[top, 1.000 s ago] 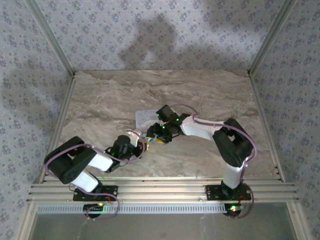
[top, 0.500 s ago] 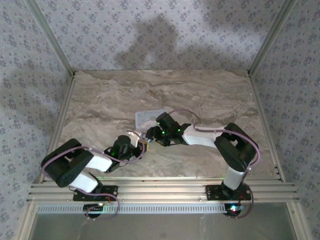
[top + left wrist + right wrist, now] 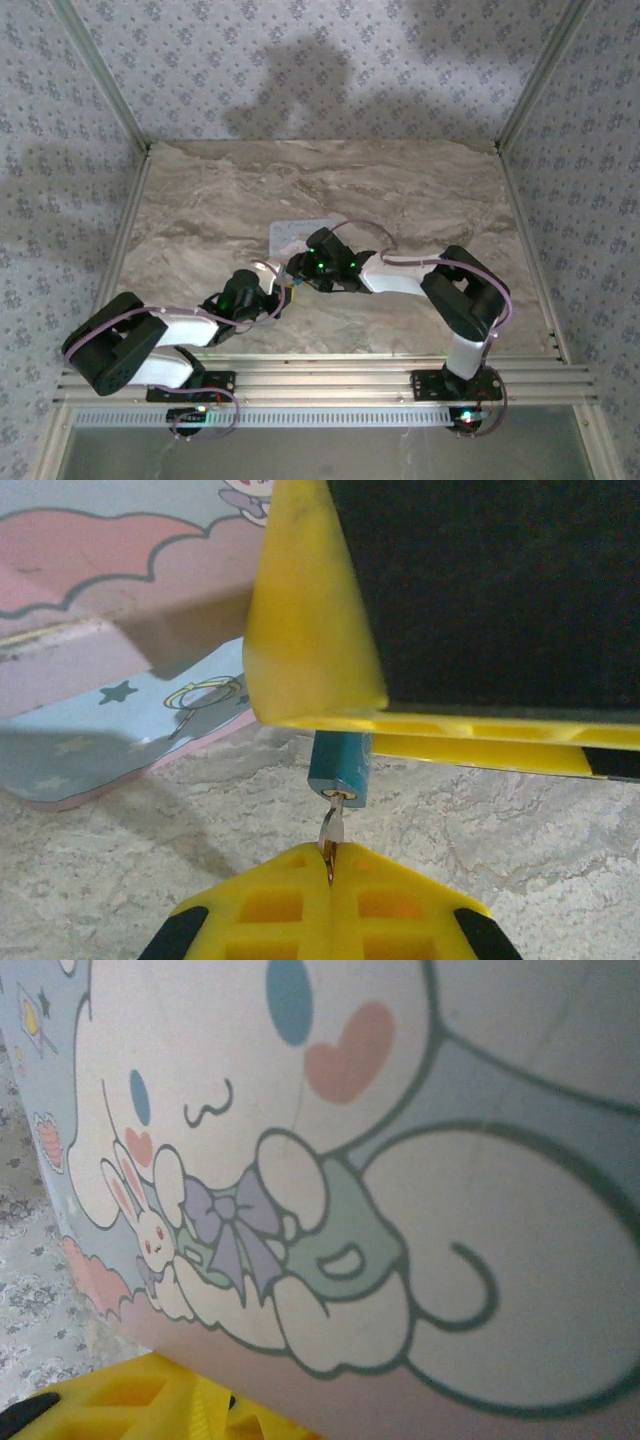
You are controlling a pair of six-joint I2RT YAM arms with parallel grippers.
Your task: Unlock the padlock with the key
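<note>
The small teal padlock hangs just above the marble table, its keyhole facing my left gripper. That gripper is shut on the metal key, whose tip sits in the keyhole. The padlock's top is hidden behind a yellow finger of my right gripper, which reaches over it from above. Those jaws are still half open and do not clamp the padlock. From above, the left gripper and the right gripper meet nose to nose at the near edge of the pale blue cartoon tin.
The cartoon tin lies flat just behind and left of the padlock; its lid is very close under the right wrist camera, with a yellow finger at the bottom. Side rails and patterned walls bound the marble table.
My right gripper has shifted left toward the tin's near corner and its jaws have narrowed a little. The left arm has swung its elbow further out to the left; its grip on the key is unchanged.
</note>
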